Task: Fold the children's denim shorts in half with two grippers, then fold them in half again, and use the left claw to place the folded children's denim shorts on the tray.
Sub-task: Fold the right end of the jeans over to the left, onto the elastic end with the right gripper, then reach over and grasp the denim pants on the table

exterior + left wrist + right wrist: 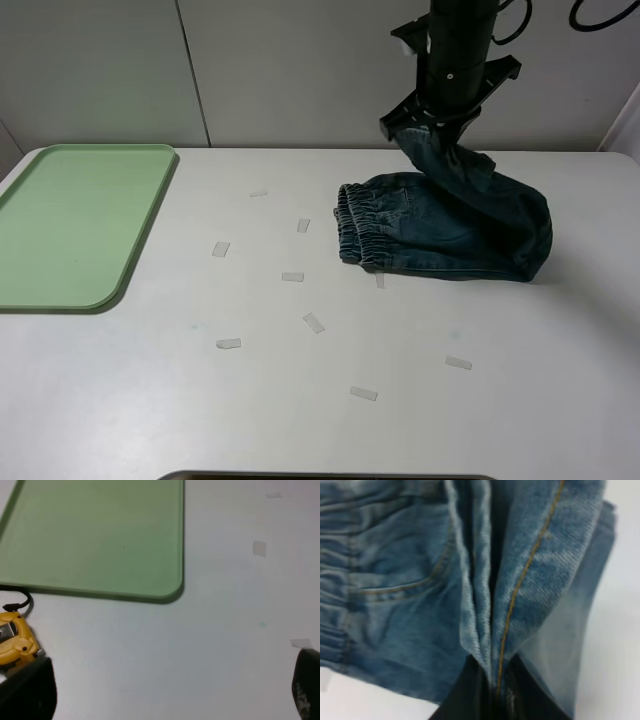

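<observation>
The children's denim shorts point(440, 225) lie on the white table right of the middle, waistband toward the left. My right gripper point(428, 128) is shut on a leg edge of the shorts and holds that part lifted above the rest. In the right wrist view the black fingers point(470, 692) pinch bunched layers of the denim point(520, 580). The pale-green tray point(70, 225) lies empty at the table's left edge and also shows in the left wrist view point(100, 535). My left gripper point(165, 697) is open and empty over bare table near the tray's corner. It is out of the exterior high view.
Several small white tape pieces point(292, 277) are scattered on the table between the tray and the shorts. A yellow tape measure point(15, 640) lies beside the tray in the left wrist view. The wall stands close behind the table.
</observation>
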